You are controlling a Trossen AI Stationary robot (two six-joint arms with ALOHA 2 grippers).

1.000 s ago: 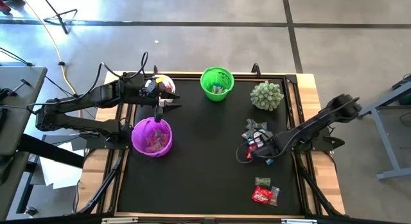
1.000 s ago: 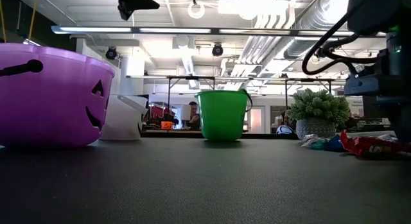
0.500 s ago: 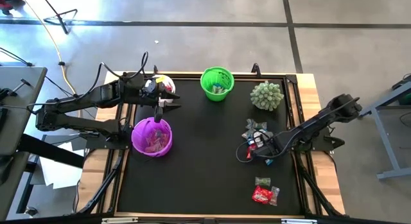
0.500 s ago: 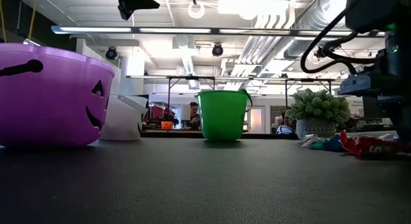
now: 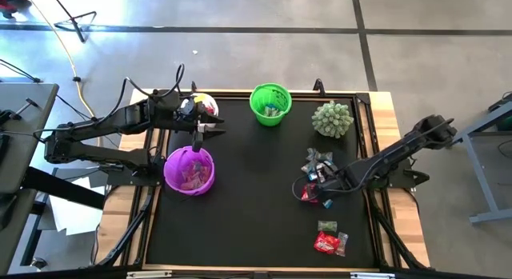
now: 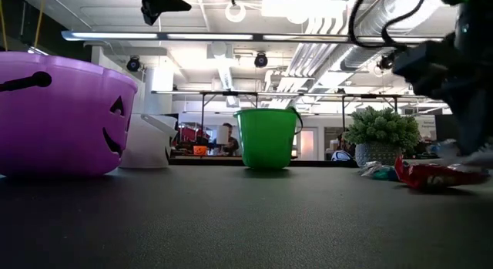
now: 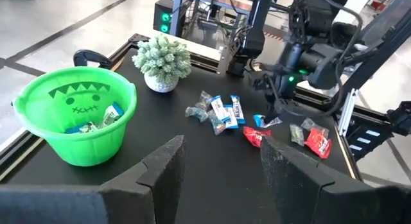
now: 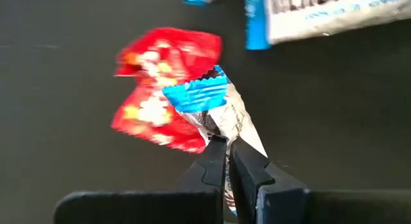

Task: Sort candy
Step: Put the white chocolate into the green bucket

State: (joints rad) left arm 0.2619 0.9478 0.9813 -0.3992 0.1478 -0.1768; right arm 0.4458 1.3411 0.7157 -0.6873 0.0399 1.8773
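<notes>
My right gripper [image 5: 323,188] is shut on a silvery blue-white candy [image 8: 215,108] at the table's right, just above a red candy [image 8: 160,89] that lies flat on the black mat. More blue-white candy [image 5: 317,162] lies in a loose pile just beyond it. A second small pile of red and green candy [image 5: 330,241] lies nearer the front edge. My left gripper [image 5: 210,129] hangs open in the air at the far left, between the purple bucket [image 5: 190,169] and the white bucket [image 5: 205,104]. My right gripper pinches the middle of the blue-white candy's wrapper [image 8: 226,135] between its two fingertips [image 8: 243,161]. The fingers come from above, pointing steeply down. The candy's blue crimped end [image 8: 196,95] sticks out past the tips. In the low view the candy [image 6: 476,155] hangs just above the mat.
A green bucket [image 5: 270,103] with some candy in it stands at the far middle. A spiky pale-green ball in a pot [image 5: 332,119] stands at the far right. The purple bucket holds several candies. The mat's middle [image 5: 256,191] lies bare between the buckets and the piles.
My right gripper has risen a little and tipped, and a blue-white candy has come up off the mat with it. The red candy beneath now shows beside the fingers, shifted slightly toward the table's left. My left arm has kept still.
</notes>
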